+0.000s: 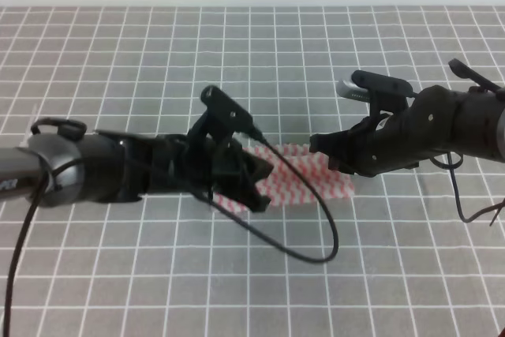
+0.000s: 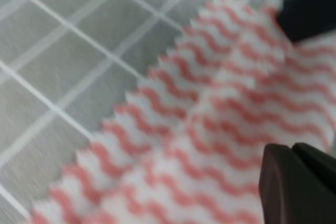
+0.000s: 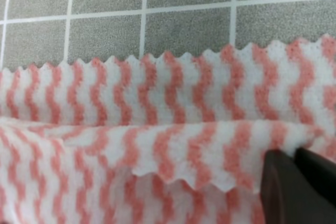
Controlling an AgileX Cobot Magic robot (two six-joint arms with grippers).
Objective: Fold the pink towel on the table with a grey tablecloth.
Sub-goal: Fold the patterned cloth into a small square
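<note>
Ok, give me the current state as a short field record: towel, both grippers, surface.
towel: pink towel lies near the table's middle, between the two arms, one layer doubled over another in the right wrist view
fold edge: zigzag-cut edge of the upper layer rests on the lower layer
left gripper: low at the towel's left end, covering it; grip not visible
right gripper: low at the towel's right end; grip not visible
surface: grey tablecloth with white grid lines
fold status: in progress
</note>
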